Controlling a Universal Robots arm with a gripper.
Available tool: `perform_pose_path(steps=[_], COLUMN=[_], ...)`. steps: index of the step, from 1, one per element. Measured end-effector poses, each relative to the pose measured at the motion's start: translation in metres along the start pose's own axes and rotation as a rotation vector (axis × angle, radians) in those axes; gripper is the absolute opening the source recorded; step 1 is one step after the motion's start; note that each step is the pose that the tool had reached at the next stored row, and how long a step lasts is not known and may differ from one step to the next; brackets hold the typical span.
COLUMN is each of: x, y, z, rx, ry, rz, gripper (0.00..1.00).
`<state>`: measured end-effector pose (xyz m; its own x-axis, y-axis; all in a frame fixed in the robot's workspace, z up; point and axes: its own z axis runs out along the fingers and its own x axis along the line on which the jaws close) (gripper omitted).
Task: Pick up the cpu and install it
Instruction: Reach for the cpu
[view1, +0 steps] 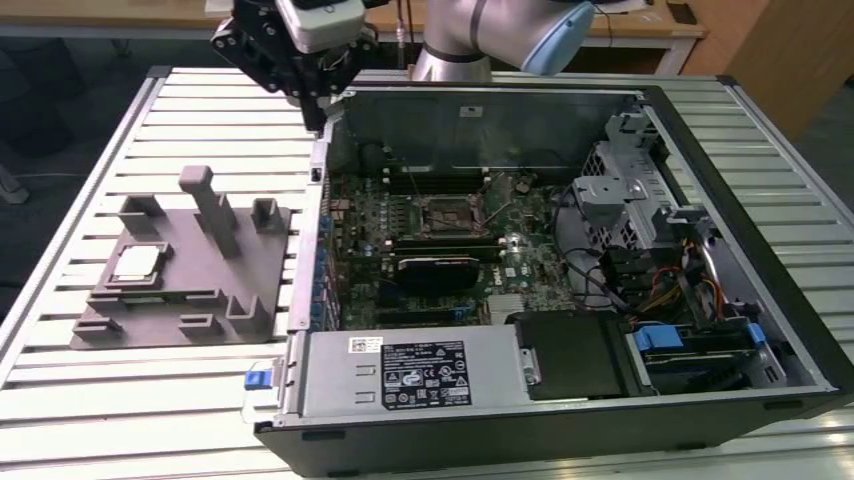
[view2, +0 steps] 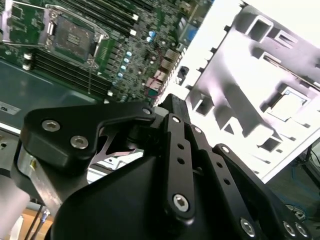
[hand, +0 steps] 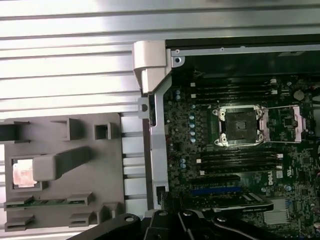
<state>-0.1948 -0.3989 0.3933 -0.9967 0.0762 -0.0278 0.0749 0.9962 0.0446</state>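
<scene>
Slatted counter (view1: 94, 400) holds the cpu (view1: 138, 262) untouched on its fixture (view1: 187, 305), pickup unstarted, while the gripper (view1: 316, 118) hovers well apart, fingers (view1: 314, 100) closed, empty.

1. I work in a robotics lab or test workshop, not a home or a shop.
2. My bench is a slatted aluminium table (view1: 200, 110) built from metal profiles.
3. An open computer case (view1: 481, 125) lies on its side on it, with the motherboard (view1: 441, 240) bared.
4. A grey fixture plate (view1: 174, 310) with moulded slots and posts sits just beside the case, toward the surface's edge on the exterior view's left.
5. My arm (view1: 461, 30) stands at the surface's far edge, and wooden desks (view1: 654, 35) stand behind it.
</scene>
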Motion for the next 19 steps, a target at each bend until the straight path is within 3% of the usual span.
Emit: perform_pose_path(steps=[19], x=[0.0544], y=[-0.0041], z=[-0.0017], rx=[-0.0002], ry=[-0.0025], rz=[0.000], gripper=[0.11])
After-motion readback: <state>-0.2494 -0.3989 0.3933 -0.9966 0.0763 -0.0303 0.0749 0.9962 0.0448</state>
